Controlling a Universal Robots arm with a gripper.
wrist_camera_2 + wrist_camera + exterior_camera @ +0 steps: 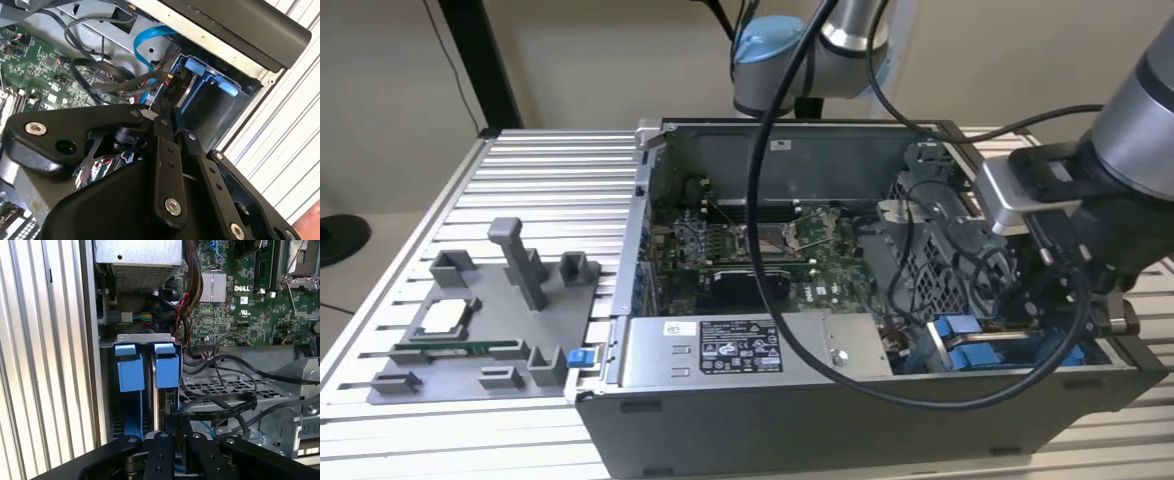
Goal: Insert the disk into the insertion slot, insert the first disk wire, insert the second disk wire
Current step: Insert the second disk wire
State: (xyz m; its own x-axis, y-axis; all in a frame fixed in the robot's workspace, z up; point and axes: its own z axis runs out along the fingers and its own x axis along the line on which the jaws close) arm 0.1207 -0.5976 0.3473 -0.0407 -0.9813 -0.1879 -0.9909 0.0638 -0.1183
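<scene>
Lowered hand (175,440) | at end of disk (167,371) | in insertion slot (145,340)

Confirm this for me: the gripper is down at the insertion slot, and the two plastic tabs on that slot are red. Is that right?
Not quite. The two tabs on the insertion slot are blue, not red, as the first wrist view shows. The gripper is down at the slot, as you said.
</scene>
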